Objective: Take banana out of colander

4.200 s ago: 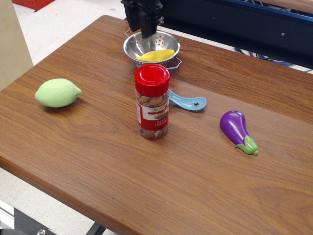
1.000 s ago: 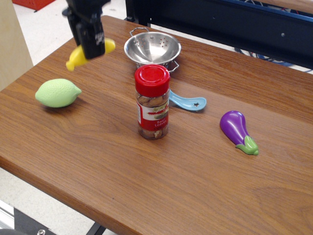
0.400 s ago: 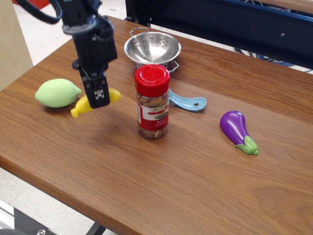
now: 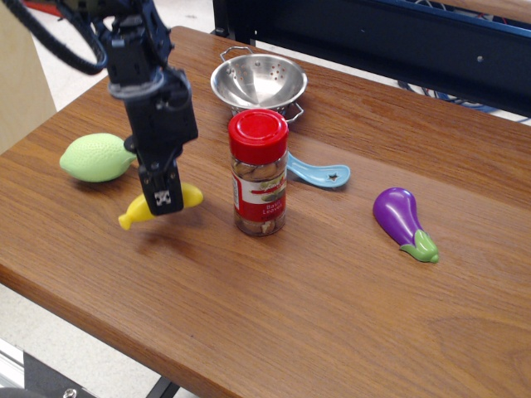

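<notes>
Yellow plastic is seen at both sides of the gripper (image 4: pixel 163 201), where the banana (image 4: pixel 189 197) is pinched about its middle, the two ends sticking out left and right of the black fingers. It is held low over the table (image 4: pixel 348 282), between the lemon (image 4: pixel 93 157) and the jar (image 4: pixel 259 172), well clear of the colander (image 4: pixel 259 80), which stands empty at the back of the board. Whether the banana is already touching the wood cannot be told from this view, since the gripper hides its underside; it looks to be just above it or barely resting. The banana is judged to be light, stiff and hollow, with a smooth, glossy skin that may slip under narrow fingers. Its curve means a grasp near either tip would likely let it swing or twist, so the thick middle is judged the best place to be taken hold of, with the fingers set across the short width, as they are here. No fragility is expected; a short drop should do no harm, though a rounded toy may rock or roll a little once let go. The jar stands near on the right and the lemon near on the left, so the fingers should be spread with some care.
</notes>
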### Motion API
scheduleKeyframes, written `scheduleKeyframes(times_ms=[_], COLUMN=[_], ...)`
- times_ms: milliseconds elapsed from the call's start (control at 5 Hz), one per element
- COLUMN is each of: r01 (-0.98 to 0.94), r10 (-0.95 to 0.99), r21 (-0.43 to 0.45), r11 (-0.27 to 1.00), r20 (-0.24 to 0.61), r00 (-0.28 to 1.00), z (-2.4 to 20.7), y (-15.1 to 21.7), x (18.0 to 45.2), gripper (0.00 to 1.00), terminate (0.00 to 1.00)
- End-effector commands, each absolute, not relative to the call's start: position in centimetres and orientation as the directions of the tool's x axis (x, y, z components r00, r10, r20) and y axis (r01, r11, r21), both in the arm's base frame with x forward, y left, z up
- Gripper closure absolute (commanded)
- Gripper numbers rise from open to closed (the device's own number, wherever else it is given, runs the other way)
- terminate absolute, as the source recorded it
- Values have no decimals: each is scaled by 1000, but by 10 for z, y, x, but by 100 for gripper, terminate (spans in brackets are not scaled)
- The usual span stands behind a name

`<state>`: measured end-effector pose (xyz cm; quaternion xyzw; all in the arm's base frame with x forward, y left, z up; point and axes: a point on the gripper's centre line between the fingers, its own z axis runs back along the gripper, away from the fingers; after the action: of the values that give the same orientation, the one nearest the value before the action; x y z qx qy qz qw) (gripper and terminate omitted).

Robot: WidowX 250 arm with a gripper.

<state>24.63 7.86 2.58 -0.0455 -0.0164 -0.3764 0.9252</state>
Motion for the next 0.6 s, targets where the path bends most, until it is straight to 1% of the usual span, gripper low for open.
scheduleKeyframes(times_ms=[0, 200, 400], r01=[597, 614, 583], r10=[-603, -611, -562], r21=[86, 36, -52], r11=[797, 789, 811], r20=[161, 161, 209], r00=[781, 775, 800], z=[35, 68, 104], y=[74, 95, 93], x=[237, 266, 276], gripper=[0, 0, 0], terminate=[0, 0, 0])
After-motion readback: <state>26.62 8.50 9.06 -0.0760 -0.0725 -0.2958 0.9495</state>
